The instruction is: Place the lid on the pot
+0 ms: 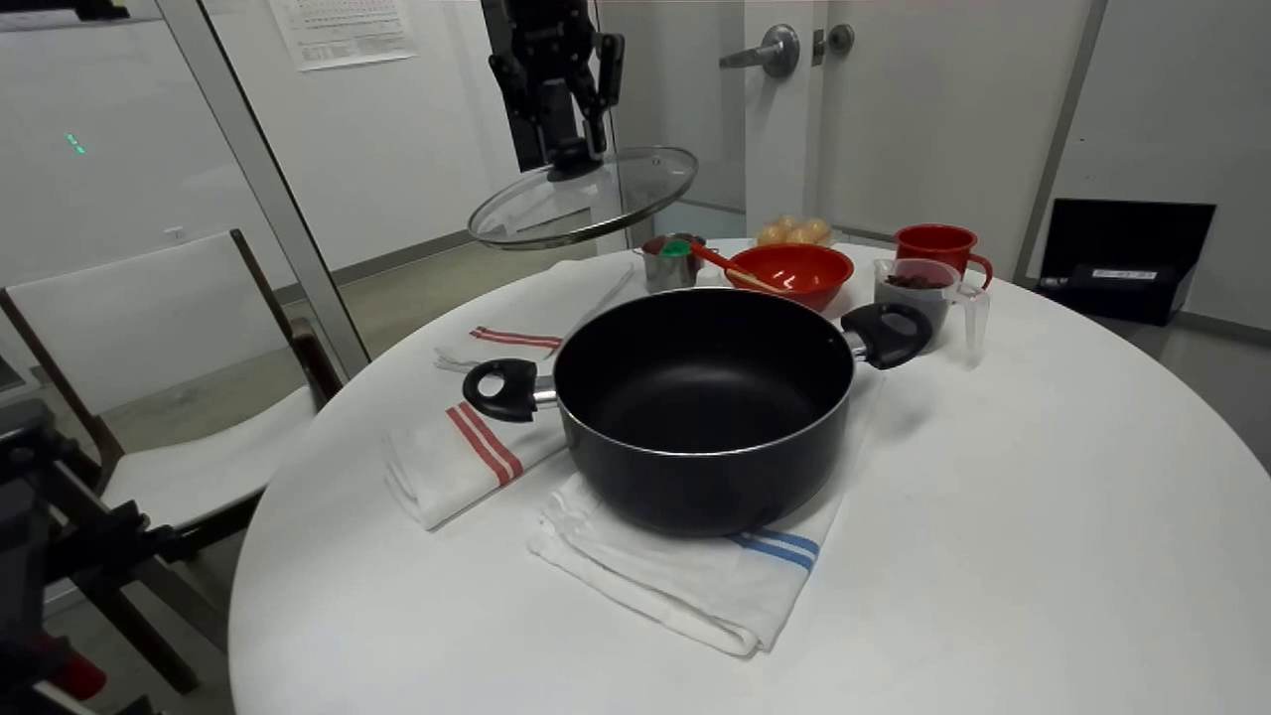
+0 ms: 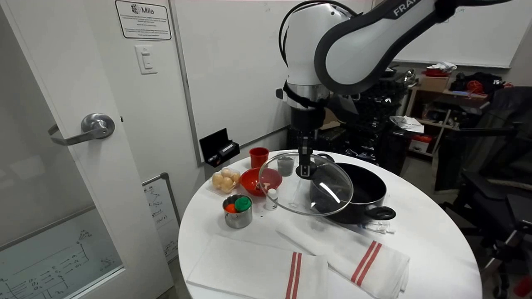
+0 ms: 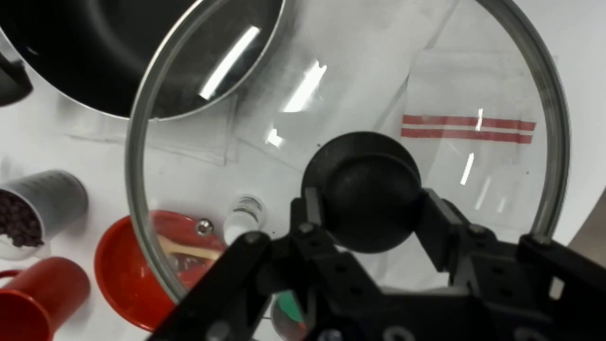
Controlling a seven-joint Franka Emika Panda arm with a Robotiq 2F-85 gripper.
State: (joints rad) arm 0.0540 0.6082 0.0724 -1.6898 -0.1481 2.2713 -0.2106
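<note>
Gripper [image 3: 371,213] clamped round the black knob [image 3: 362,184] of the glass lid [image 1: 596,204], a finger on each side. Lid is up in the air, tilted, higher than the pot [image 1: 705,487] and off to one side, apart from it. Lid's metal rim curves through most of the wrist view, part of the pot showing through the glass. White arm [image 2: 353,54] sits above the gripper in an exterior view.

Pot: black, upright, top uncovered, standing on a blue-striped towel [image 1: 685,591] on the round white table [image 1: 1043,497]. Near it, a folded red-striped towel [image 2: 343,251]; just beside that, another red-striped cloth [image 2: 253,268].

Rest of the table: red bowl [image 1: 819,288] with a wooden stick [image 1: 757,281] leaning across its rim, small white bottle [image 2: 272,200] close to the bowl. Metal cup [image 2: 238,221] holding a green lump [image 2: 243,203] and an orange lump [image 2: 231,207]; what they are, hard to say at this size. Jug [image 3: 61,196] with dark bits [image 3: 19,218] next to a red mug [image 1: 938,243]. Yellowish balls [image 2: 226,182] bunched beside the bowl.

Round the table: white chair [image 1: 149,328], black box [image 1: 1122,243], white door [image 2: 112,174] with a metal handle [image 2: 97,126], whiteboard [image 2: 232,70] behind the arm.
</note>
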